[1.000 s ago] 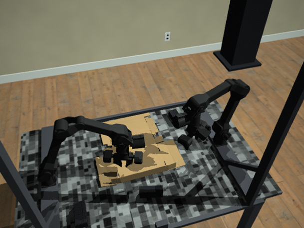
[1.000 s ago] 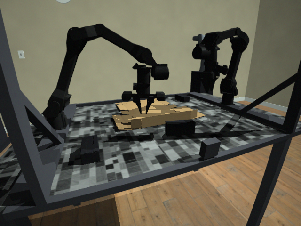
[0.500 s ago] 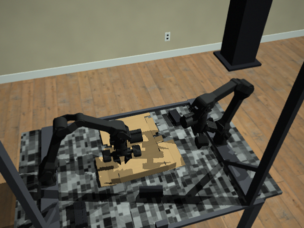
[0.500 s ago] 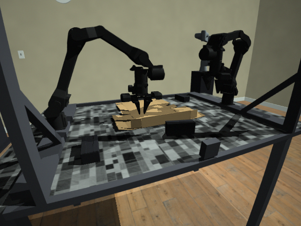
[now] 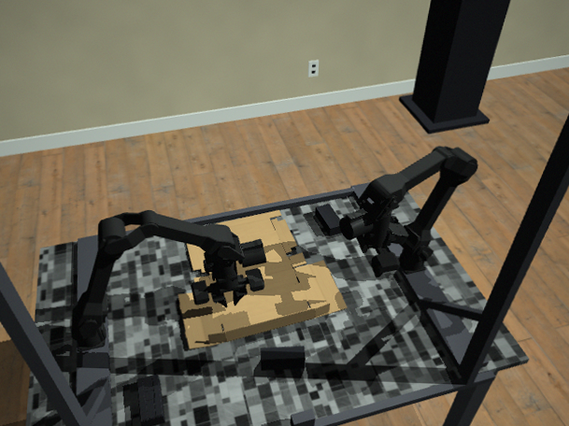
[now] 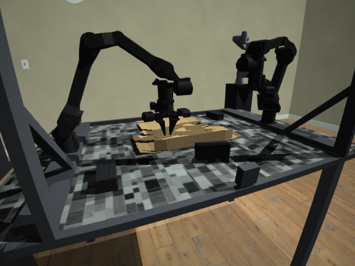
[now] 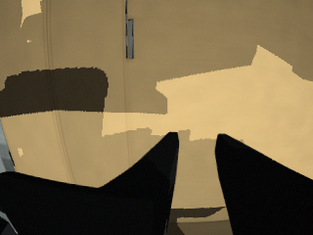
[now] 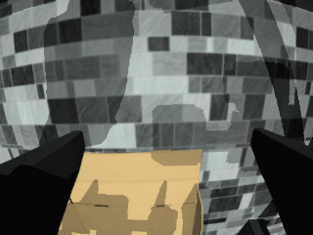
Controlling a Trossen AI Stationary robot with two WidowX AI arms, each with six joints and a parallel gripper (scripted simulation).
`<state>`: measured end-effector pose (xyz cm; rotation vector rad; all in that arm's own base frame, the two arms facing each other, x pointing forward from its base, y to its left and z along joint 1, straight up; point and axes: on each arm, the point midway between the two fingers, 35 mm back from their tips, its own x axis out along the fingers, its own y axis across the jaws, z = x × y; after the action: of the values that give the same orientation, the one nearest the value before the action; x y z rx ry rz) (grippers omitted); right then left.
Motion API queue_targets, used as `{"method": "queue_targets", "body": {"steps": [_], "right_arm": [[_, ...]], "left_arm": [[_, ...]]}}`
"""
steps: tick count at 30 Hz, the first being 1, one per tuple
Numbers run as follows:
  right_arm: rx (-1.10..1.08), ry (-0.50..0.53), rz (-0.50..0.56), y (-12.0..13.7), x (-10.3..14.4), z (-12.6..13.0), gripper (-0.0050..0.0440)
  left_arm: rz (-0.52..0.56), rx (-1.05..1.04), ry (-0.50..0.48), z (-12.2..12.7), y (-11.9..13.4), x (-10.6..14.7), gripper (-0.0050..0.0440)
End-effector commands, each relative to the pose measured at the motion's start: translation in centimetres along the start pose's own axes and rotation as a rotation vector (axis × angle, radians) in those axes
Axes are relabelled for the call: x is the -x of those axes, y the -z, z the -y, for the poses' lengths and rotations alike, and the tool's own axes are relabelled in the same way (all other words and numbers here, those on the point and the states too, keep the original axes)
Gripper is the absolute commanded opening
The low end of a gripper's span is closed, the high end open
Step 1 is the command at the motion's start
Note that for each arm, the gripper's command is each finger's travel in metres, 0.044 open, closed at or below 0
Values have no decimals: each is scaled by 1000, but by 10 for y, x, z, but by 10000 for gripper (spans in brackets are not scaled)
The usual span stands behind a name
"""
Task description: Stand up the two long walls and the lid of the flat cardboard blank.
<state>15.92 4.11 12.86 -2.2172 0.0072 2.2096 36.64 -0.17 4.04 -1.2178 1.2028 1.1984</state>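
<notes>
The patterned worktop (image 5: 240, 387) (image 6: 160, 185) spreads beneath everything, with the left arm (image 5: 168, 228) (image 6: 137, 51) based at one short edge and the right arm (image 5: 439, 206) (image 6: 282, 71) at the opposite one. The cardboard blank (image 5: 259, 313) (image 6: 183, 128) (image 7: 245, 98) (image 8: 132, 171) lies between them, reaching towards the far long edge. Its long wall (image 5: 281, 325) (image 6: 197, 139) facing the near long edge stands up; most other panels lie low. The right gripper (image 5: 375, 247) (image 6: 244, 101) (image 8: 170, 139) is spread wide and holds nothing, beside the blank towards the right arm's edge. The left gripper (image 5: 230, 304) (image 6: 167, 134) (image 7: 196, 141) points down over the blank, its fingers narrowly parted with nothing between; whether their tips touch the cardboard, I cannot tell. A black block (image 5: 283, 360) (image 6: 212, 151) sits between the blank and the near edge, a ridged block (image 5: 145, 401) (image 6: 106, 177) near the near-left corner, a dark block (image 5: 328, 218) (image 6: 214, 115) towards the far-right corner, and a small grey block (image 5: 302, 420) (image 6: 248, 174) right by the near edge
</notes>
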Motion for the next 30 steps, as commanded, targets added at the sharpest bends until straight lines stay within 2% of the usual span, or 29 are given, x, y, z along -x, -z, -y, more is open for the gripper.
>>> {"method": "queue_targets", "body": {"steps": [1,9,12,18,20,22,29,30], "right_arm": [[9,-2,-11,1,3,-1,440],[9,-2,-11,1,3,-1,440],[-78,-2,-12,9,1,0,371],[-474,1,-15,50,-11,1,227],[-474,1,-15,50,-11,1,227],[-638,3,-16,65,-17,1,179],[-1002,6,-18,99,-34,-1,11],[-1055,7,-18,103,-37,-2,0]], "left_arm": [[-2,4,13,1,0,-4,98],[-2,4,13,1,0,-4,98],[-2,4,13,1,0,-4,98],[-2,4,13,1,0,-4,98],[-2,4,13,1,0,-4,98],[-2,4,13,1,0,-4,98],[-2,4,13,1,0,-4,98],[-2,4,13,1,0,-4,98]]}}
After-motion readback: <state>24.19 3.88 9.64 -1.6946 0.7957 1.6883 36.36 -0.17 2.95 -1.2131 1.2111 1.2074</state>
